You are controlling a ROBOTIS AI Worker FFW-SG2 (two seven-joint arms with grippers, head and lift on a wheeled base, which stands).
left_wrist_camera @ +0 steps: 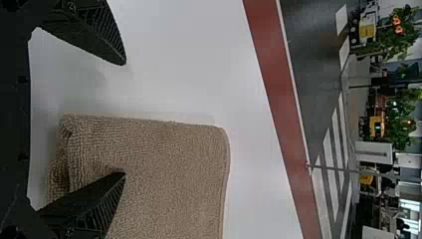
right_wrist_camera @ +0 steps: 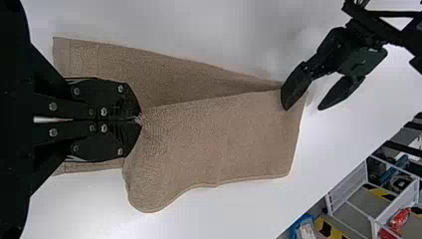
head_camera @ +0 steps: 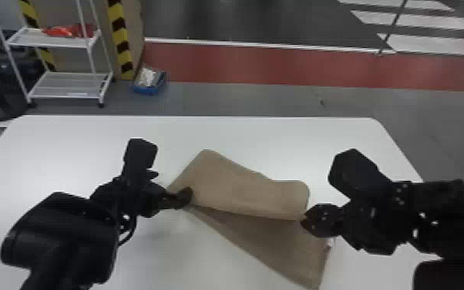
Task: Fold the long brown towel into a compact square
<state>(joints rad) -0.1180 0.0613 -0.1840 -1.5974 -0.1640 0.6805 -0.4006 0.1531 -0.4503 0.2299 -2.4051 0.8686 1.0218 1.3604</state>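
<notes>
Brown towel on a white desk, partly folded. The towel lies between the desk's left and right edges, well apart from the far edge; its upper panel forms a broad band on the far side, with a wavy far border and rounded corners. The lower layer emerges from beneath it and runs obliquely toward the near side, its narrow end on the right, where a small pale tag shows along the border.

Left end effector: at the towel's left end, fingers spread. In the left wrist view, one finger touches the cloth beside a thick, rounded fold, while the other is over bare desk; the contact appears to be a press rather than a pinch.

Right end effector: at the towel's right side, fingers pressed together on the near right corner of the upper panel, pinching it. In the right wrist view, the cloth puckers at the fingertips, and the lower layer extends past both sides of them.

Surroundings: beyond the desk's far left corner stands a white rack with a red item on its upper shelf; a blue box rests on the floor near the rack.
</notes>
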